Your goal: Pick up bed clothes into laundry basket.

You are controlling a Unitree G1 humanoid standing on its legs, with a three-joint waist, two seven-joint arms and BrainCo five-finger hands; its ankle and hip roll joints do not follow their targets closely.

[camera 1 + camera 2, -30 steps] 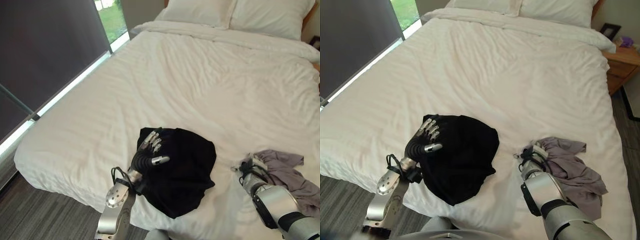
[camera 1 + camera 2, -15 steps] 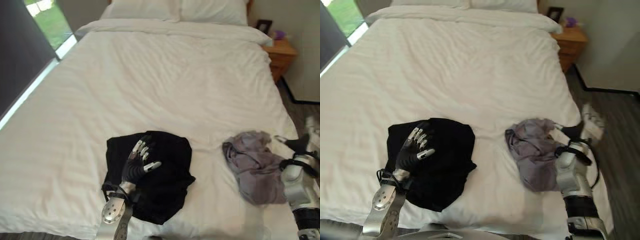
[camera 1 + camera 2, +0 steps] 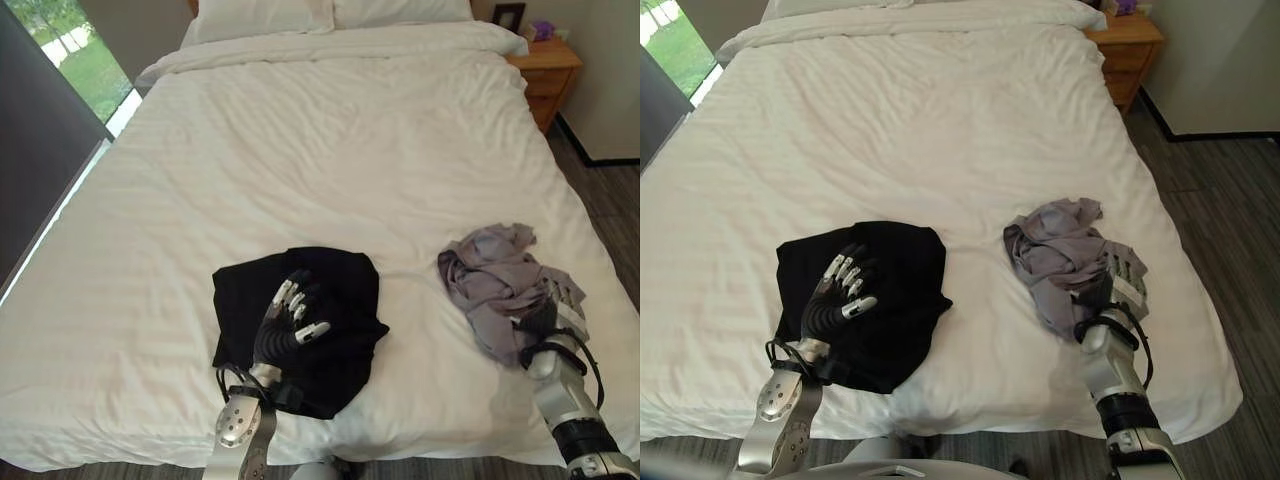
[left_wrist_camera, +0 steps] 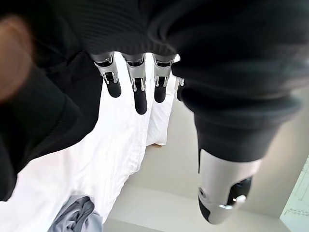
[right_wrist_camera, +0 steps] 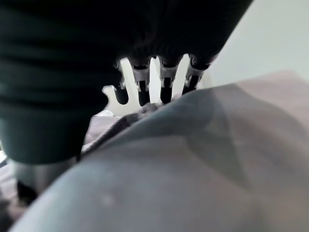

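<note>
Fingers point(image 3: 288, 296) of the left hand point(image 3: 285, 328) are straight and spread, thumb out to the side, holding nothing; they hover over or rest on a crumpled black garment point(image 3: 345, 300), and the views do not settle whether they touch it. A wide bed point(image 3: 330, 150) with a white cover takes up most of the scene, seen from its foot, with two white pillows point(image 3: 262, 15) at the far end. Dark wood-look floor point(image 3: 1215, 215) runs along the bed's right side, and a tall window point(image 3: 60, 60) with a dark blind runs along its left. A wooden nightstand point(image 3: 548, 70) stands by the far right corner of the bed, touching or just beside it. The black garment lies flat near the foot of the bed, left of centre. A bunched grey garment point(image 3: 490, 275) lies well apart from it, near the bed's right edge. The right hand point(image 3: 556, 312) sits at the near edge of the grey garment, touching it; its fingers point(image 5: 166, 79) reach out straight beyond a fold of grey cloth that lies close against the hand, and they grasp nothing. The left wrist view shows the left hand's straight fingers above the white cover, with the grey garment point(image 4: 77, 215) beyond.
</note>
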